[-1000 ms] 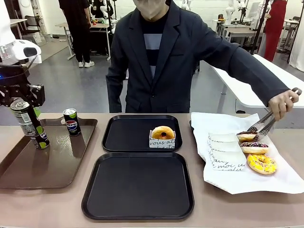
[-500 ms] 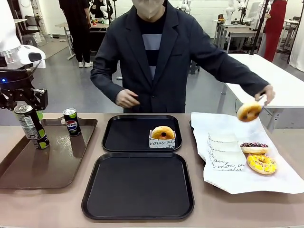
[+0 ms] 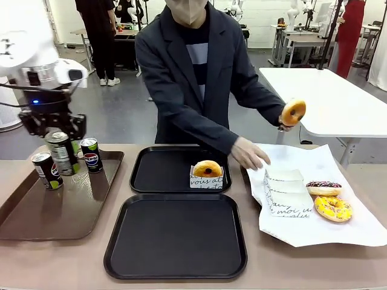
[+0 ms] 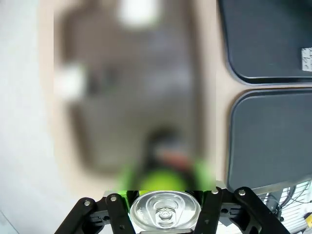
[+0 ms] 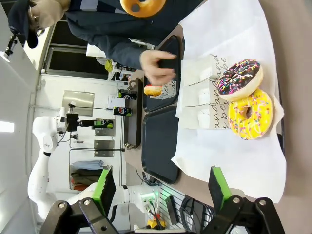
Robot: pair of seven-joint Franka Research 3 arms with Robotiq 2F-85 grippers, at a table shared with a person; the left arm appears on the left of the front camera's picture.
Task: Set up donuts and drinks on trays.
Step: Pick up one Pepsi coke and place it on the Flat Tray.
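The left gripper (image 3: 59, 130) is clamped on a green-accented soda can (image 4: 165, 209), which is upright over the brown tray (image 3: 66, 211). Two more cans stand just beside it, a second green-accented can (image 3: 46, 171) and a Pepsi can (image 3: 91, 154). The right gripper (image 5: 163, 195) is spread wide with nothing between its pads. Ahead of it on white paper (image 5: 229, 156) lie a yellow-iced donut (image 5: 251, 113) and a chocolate sprinkled donut (image 5: 240, 79). Farther off are the near black tray (image 3: 175, 238), bare, and the far black tray (image 3: 160, 172) with a sleeved donut (image 3: 207, 168). Beyond them a person holds a glazed donut (image 3: 294, 112) aloft.
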